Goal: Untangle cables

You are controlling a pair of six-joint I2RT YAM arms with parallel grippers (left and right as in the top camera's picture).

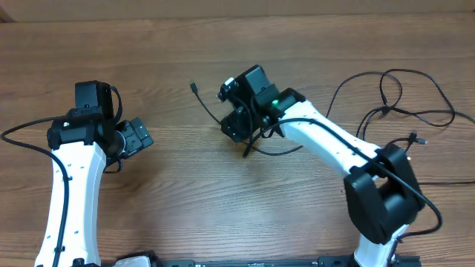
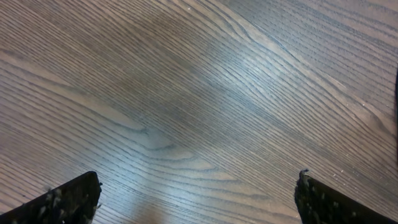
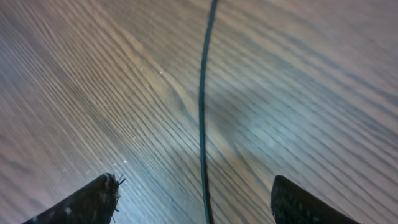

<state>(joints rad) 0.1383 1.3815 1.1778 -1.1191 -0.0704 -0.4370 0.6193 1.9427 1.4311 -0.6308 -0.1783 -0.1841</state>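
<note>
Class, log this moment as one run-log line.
left hand open over table | right hand open, cable between its fingers, ungripped | other cables loose at table's right

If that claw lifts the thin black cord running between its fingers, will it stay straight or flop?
Probably flop: the cord is very thin and curves loosely on the table. It looks light, so the open right gripper should lift it easily. Being so thin, it might slip out unless pinched squarely.
</note>
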